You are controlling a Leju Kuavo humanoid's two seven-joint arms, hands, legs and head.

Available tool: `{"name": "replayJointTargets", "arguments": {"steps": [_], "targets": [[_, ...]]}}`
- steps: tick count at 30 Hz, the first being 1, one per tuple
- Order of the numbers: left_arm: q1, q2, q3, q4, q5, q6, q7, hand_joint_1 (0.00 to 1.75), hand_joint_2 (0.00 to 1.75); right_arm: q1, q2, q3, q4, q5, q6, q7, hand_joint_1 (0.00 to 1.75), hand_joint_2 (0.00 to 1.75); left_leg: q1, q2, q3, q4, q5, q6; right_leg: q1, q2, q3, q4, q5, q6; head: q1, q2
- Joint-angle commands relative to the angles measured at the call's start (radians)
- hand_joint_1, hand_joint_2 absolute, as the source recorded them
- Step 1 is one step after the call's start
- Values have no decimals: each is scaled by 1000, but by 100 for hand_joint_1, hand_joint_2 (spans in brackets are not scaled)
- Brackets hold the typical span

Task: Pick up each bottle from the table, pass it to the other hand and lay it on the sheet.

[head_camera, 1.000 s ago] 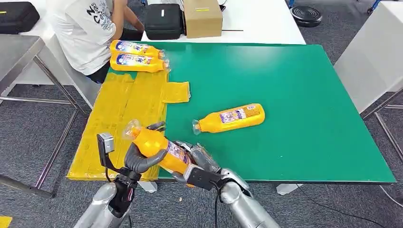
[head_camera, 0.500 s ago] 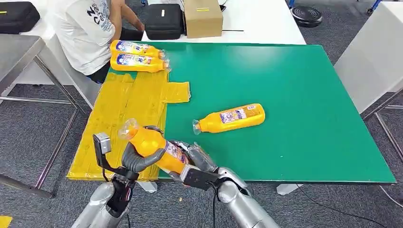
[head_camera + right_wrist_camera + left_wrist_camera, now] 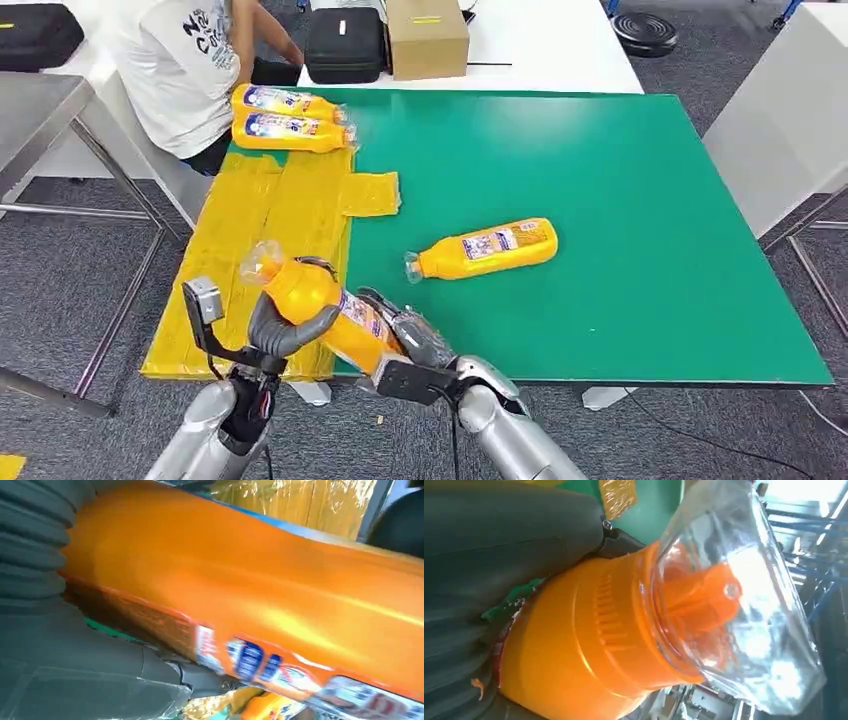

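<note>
Over green table's (image 3: 620,200) near edge, both robot hands, left (image 3: 285,335) and right (image 3: 410,345), clasp one bottle (image 3: 320,305)

Two bottles (image 3: 285,118) crowd the yellow sheet's (image 3: 250,260) far end; nearer sheet lies bare.

Head view: high on the robot's body, facing forward and down over the green table (image 3: 620,200); wide framing, near edge to far edge.
Left wrist view: close behind the left hand (image 3: 484,580), facing the held bottle (image 3: 589,645) at its cap end; very near.
Right wrist view: close behind the right hand (image 3: 60,645), facing the same bottle's body and label; very near.
Shared: the held bottle, at the table's near-left corner beside the yellow sheet (image 3: 260,230).
</note>
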Motion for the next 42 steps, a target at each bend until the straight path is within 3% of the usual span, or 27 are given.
{"name": "replayJointTargets", "arguments": {"steps": [1,12,16,22,25,30,31,35,39,41,42], "targets": [[-59,13,28,14,-51,53,3,175,175,-20,-15,-33,-24,-18,-8,32,0,0,1,-1,6,1,-3,-2,2,-2,6,1,-4,-2,0,0],[-14,14,73,13,-198,154,-36,175,175,54,-47,-74,-121,-28,-28,13,0,0,0,-1,4,-1,-1,-1,0,-1,4,-1,-2,-1,0,0],[-72,14,131,72,-535,437,-98,175,175,85,-66,-89,-192,-12,-35,22,0,0,0,-1,2,0,-1,-1,1,-2,3,0,-1,-1,0,0],[-131,31,211,139,-714,538,-117,175,175,122,-91,-117,-253,-2,-34,26,0,0,1,-2,4,0,-1,-2,1,-3,4,0,-2,-1,0,0],[-199,49,229,181,-1016,718,-76,175,175,109,-103,-135,-264,21,-44,39,0,0,2,-1,7,1,-3,-2,2,-2,7,0,-3,-2,0,0],[-237,101,216,160,-1474,704,45,175,175,201,-113,-254,-395,27,-38,34,0,0,2,-4,3,1,-2,-2,2,-5,5,1,-3,-2,0,0],[-236,113,193,160,-1515,669,44,175,175,223,-119,-269,-417,25,-37,26,0,175,1,-4,4,1,-1,-2,1,-5,5,1,-3,-2,0,0],[-261,191,49,229,-1697,495,89,175,175,276,-133,-302,-443,14,-27,-23,0,175,1,-5,6,-1,-2,-2,1,-6,8,0,-4,-1,0,0],[-394,293,-126,412,-1691,292,1,175,175,282,-128,-306,-436,19,-18,-48,0,175,0,-3,2,-1,0,-1,0,-3,3,0,-1,-1,0,0],[-421,297,-138,440,-1669,292,-10,175,175,276,-127,-306,-433,19,-18,-48,0,175,1,-4,5,1,-2,-4,1,-4,5,1,-3,-2,0,0],[-480,316,-193,488,-1625,181,-68,175,175,264,-127,-305,-427,14,-14,-50,0,175,1,-3,3,1,-1,-3,1,-4,3,1,-2,-2,0,0]]}}
